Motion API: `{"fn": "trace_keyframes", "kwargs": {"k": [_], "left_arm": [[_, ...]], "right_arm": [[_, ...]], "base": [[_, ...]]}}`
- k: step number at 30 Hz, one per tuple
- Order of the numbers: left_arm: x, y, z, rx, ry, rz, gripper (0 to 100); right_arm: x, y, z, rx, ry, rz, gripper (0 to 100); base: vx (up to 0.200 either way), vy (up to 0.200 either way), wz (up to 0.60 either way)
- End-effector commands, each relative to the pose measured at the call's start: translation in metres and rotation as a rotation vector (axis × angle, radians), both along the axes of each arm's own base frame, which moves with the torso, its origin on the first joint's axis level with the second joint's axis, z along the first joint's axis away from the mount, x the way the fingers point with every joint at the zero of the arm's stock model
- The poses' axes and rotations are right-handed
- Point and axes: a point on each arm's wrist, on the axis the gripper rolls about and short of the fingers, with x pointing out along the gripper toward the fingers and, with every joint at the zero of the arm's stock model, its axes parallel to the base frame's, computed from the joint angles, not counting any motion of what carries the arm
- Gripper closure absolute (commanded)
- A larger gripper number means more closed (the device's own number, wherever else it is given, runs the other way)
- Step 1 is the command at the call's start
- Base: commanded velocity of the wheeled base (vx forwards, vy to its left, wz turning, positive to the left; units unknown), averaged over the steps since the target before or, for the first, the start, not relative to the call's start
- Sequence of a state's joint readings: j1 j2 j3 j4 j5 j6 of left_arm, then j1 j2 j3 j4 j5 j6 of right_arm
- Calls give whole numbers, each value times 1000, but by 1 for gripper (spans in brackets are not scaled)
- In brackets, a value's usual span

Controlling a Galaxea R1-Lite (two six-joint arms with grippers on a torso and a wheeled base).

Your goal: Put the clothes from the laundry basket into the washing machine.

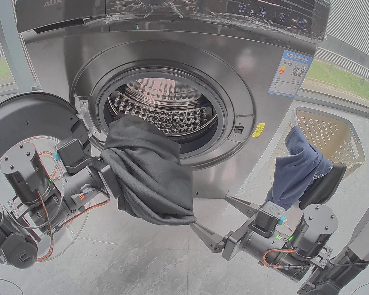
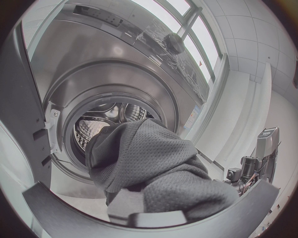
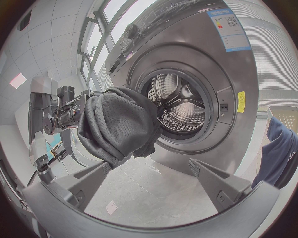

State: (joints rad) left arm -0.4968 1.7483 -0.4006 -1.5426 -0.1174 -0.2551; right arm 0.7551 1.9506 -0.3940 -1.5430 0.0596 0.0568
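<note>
Dark garment held at the open drum mouth.
Silver front-loading washing machine [image 1: 168, 52] (door swung open); beige perforated plastic laundry basket [image 1: 325, 130] on the floor at its right; dark grey mesh garment [image 1: 152, 168] gripped by the left pincer [image 1: 122, 182], at the mouth's lower rim; navy blue cloth garment [image 1: 297, 170] draped over the basket rim; right pincer [image 1: 209, 213] spread wide, empty.

The grey steel front-loading washing machine [image 1: 245, 65] carries a pale logo [image 1: 53, 2] on its drawer, white panel icons [image 1: 272, 12], a blue-and-white QR-coded label [image 1: 290, 73] and a small yellow sticker [image 1: 258, 129].
</note>
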Motion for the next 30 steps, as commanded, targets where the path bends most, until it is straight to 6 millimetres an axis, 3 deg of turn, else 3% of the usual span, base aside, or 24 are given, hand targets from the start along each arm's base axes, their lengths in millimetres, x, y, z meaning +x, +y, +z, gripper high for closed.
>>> {"fn": "trace_keyframes", "kwargs": {"k": [1, 15, 21, 30], "left_arm": [[-9, 10, 4, 0, -13, 17, 100], [-17, 17, -3, 91, -32, 33, 100], [-17, 21, -6, 102, -20, 50, 100], [-8, 26, -19, 182, -7, 93, 100]], "right_arm": [[1, -8, 8, 17, -19, -28, 0], [-2, -9, 26, 80, -51, 4, 0], [22, -16, 19, 77, -45, -114, 0], [29, -23, 18, 74, -44, -148, 0]], "base": [[0, 0, 0], [0, 0, 0], [0, 0, 0], [0, 0, 0]]}}
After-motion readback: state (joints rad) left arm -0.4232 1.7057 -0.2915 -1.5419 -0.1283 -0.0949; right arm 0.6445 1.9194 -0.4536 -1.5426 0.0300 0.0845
